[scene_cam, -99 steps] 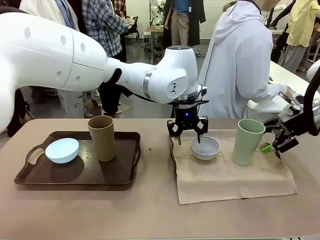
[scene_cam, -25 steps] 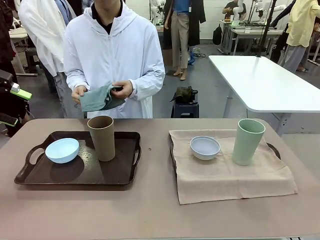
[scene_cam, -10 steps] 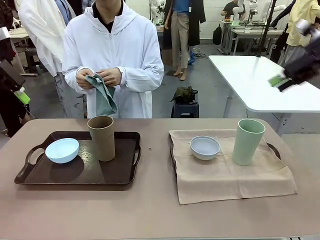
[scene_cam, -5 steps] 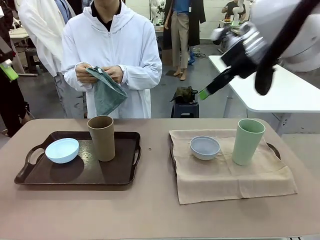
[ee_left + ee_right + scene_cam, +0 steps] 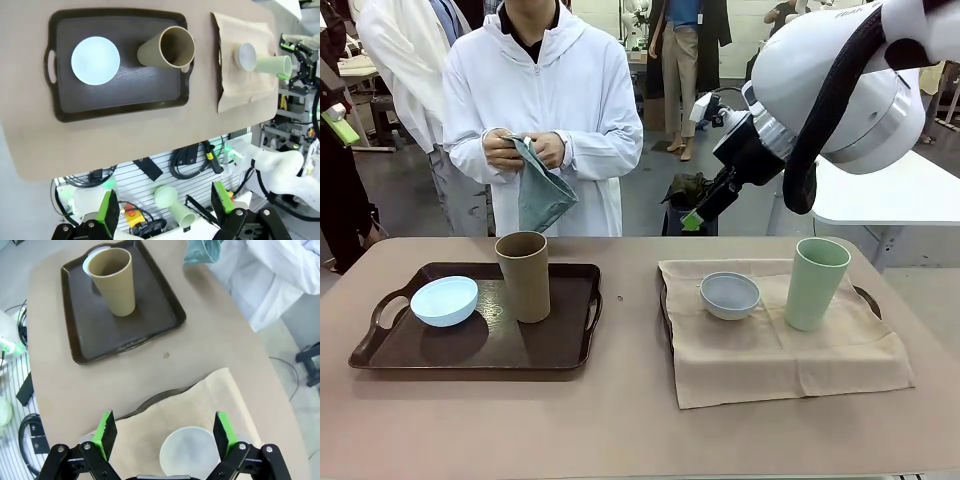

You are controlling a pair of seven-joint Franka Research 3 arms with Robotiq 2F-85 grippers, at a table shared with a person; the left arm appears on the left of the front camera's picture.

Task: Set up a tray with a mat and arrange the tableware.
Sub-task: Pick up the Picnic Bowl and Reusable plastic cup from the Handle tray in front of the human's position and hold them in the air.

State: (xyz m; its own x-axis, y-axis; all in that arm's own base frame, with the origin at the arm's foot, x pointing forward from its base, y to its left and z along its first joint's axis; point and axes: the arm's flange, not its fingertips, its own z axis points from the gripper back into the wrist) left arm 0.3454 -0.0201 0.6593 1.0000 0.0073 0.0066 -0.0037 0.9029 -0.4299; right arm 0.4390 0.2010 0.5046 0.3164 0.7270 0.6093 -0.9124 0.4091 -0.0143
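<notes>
Beige mat (image 5: 790, 360) lay draped over a tray (image 5: 868, 297) on the right half of the bench (image 5: 620, 420). On it sat the greyish white bowl (image 5: 730, 295), with the pale green cup (image 5: 816, 283) upright near it on the right. Over on the left, the dark brown tray (image 5: 470, 347) carried the light blue bowl (image 5: 444, 300), and the tan-brown cup (image 5: 524, 276) stood upright just beside it. The right tool (image 5: 164, 432) hung high above the mat, jaws spread wide with nothing between them, and the greyish white bowl sat right beneath it in its wrist view. The left tool (image 5: 165, 207) was up well above the bench too, jaws wide apart and empty, looking down on both trays. At the far side, a person (image 5: 545, 90) held a teal cloth (image 5: 540, 190) at chest height.
</notes>
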